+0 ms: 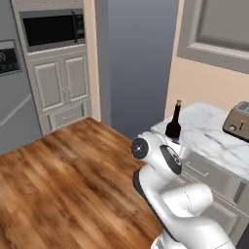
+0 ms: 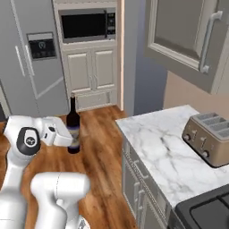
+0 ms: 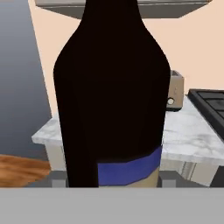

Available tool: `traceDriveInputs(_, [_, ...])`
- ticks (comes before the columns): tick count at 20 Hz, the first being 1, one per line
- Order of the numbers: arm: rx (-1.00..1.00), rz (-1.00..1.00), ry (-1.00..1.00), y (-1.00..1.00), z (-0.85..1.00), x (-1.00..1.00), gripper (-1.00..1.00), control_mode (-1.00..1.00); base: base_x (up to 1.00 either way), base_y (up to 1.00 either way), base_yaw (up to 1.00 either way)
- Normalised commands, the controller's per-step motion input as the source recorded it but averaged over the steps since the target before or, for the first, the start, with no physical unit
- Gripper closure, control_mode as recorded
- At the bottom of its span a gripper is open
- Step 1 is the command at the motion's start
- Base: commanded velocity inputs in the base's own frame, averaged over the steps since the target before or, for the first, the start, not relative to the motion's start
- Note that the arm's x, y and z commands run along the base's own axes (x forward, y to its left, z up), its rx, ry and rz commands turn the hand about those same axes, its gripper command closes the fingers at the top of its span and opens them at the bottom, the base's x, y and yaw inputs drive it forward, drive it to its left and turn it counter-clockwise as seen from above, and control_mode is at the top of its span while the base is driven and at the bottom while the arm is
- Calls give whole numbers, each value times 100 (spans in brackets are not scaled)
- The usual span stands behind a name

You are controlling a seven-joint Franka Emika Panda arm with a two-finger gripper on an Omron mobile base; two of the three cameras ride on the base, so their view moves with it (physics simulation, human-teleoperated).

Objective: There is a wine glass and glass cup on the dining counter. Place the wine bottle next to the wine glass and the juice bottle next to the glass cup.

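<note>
Filling the hand view, the tall dark glass wine bottle with a blue label band stands upright, clamped in the gripper above the wood floor, beside the marble counter carrying a toaster.

Toaster on marble counter

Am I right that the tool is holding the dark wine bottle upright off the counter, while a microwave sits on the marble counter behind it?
Not quite: the appliance on the marble counter is a toaster, as the right base view shows. The microwave is built into the far cabinet wall. The rest stands: the tool holds the wine bottle upright, off the counter.
</note>
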Motion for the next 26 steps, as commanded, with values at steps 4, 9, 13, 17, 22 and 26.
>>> traceDriveInputs(4, [0,0,0,0,0,0,100,100,-84,11,31])
traceDriveInputs(9, [0,0,0,0,0,0,100,100,-93,8,16])
traceDriveInputs(13, [0,0,0,0,0,0,100,100,-94,5,11])
traceDriveInputs(17, [0,0,0,0,0,0,100,100,-94,4,11])
traceDriveInputs(22, [0,0,0,0,0,0,100,100,-94,4,12])
traceDriveInputs(26, [0,0,0,0,0,0,100,100,-94,4,11])
